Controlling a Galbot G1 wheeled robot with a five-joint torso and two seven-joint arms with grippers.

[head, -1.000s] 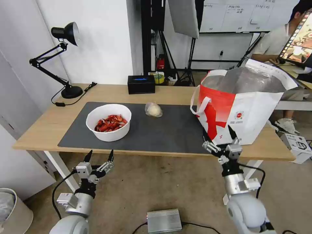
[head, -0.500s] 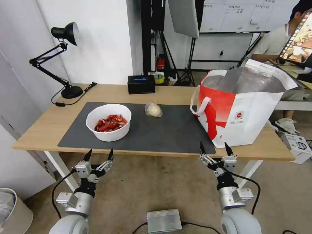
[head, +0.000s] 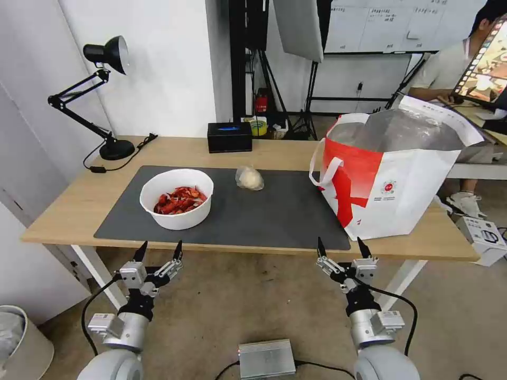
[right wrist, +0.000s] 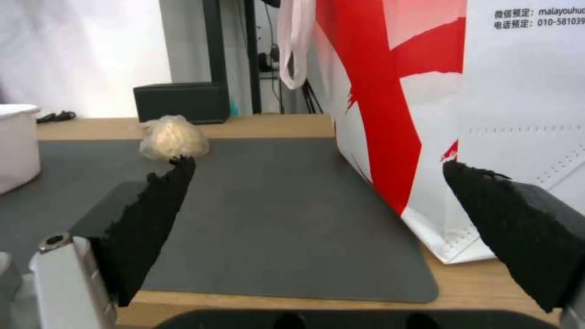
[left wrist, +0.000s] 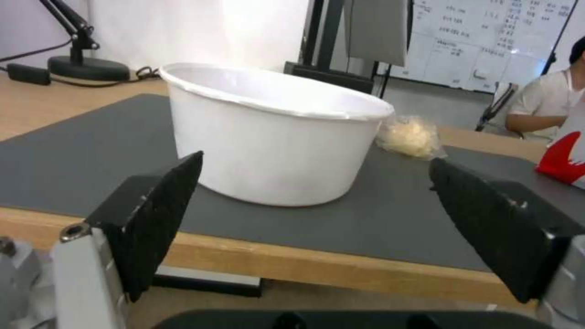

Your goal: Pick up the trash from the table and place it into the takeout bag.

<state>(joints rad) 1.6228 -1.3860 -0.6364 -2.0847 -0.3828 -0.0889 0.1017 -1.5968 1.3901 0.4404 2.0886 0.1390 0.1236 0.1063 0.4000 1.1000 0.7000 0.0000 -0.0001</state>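
Both hands (head: 158, 252) (head: 340, 248) wide, in front of table (head: 68, 206); white bowl (head: 177, 198) w/ red shells.

Setting: lab/studio workspace, not a home. Indicators: whiteboard (head: 391, 24) w/ written grid on rear wall; light stands/tripods (head: 311, 89) plus hanging softbox panel (head: 298, 26) behind the table (head: 74, 200); black articulated desk lamp (head: 100, 89) at table's far left corner; monitor (head: 486, 63) at far right on adjacent desk; bare concrete floor (head: 237, 311) w/ metal power supply box (head: 266, 358) and loose cabling.
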